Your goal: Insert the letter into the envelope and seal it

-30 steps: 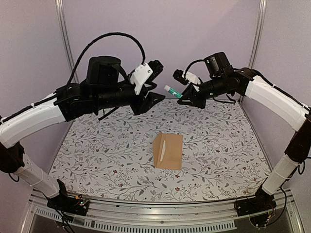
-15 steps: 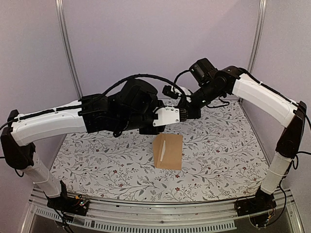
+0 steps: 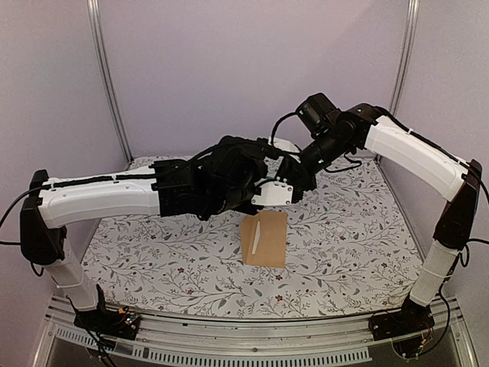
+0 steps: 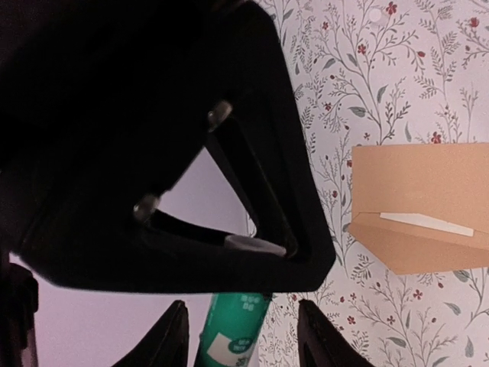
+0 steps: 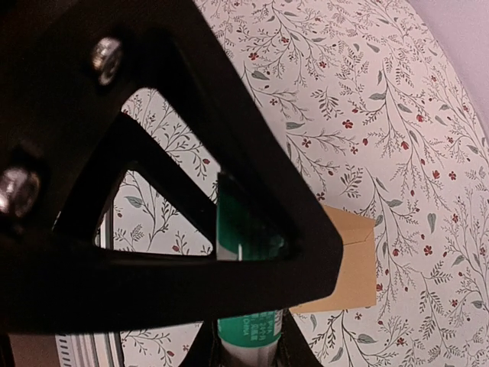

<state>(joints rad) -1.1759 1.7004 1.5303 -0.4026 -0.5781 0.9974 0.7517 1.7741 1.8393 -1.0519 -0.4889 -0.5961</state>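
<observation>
Squeezing the spread left gripper [image 4: 243, 336] squarely onto the glue stick [image 4: 233, 325] pinched by the right gripper [image 5: 246, 353] seems wisest, with the envelope [image 3: 265, 238] lying unsealed on the table [image 3: 153, 245] below them.

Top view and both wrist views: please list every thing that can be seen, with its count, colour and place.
envelope: one, tan, middle of the table
letter: one, cream, only a strip showing at the envelope's flap
glue stick: one, green, in the air above the far half of the table
tablecloth: one, white with grey sprigs and red flowers, over the table
left gripper: one, black, open on either side of the glue stick
right gripper: one, black, shut on the glue stick
</observation>
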